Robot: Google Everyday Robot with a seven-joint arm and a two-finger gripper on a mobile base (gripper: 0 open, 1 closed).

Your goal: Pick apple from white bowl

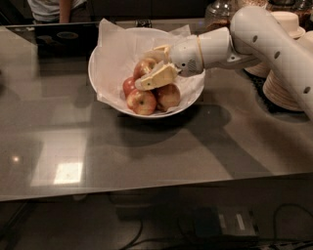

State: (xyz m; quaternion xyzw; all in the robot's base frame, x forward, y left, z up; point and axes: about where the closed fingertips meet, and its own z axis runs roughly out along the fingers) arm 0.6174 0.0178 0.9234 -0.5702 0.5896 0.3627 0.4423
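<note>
The white bowl (93, 82), lined with crinkled white tissue, sits on the dark table at the back centre. It holds several red-yellow apples. The apple (145, 67) lies on top of the pile. My gripper (142, 70) reaches in from the right, one finger above the apple and one below it, both closing on its sides. The apple still rests on the others in the bowl. Other apples (142, 101) lie beneath and in front of it.
Stacked beige plates (283, 90) stand at the right, behind my arm (264, 34). A person (49, 7) stands at the far left edge behind a dark flat object (58, 36). The table's front edge (146, 193) runs across below.
</note>
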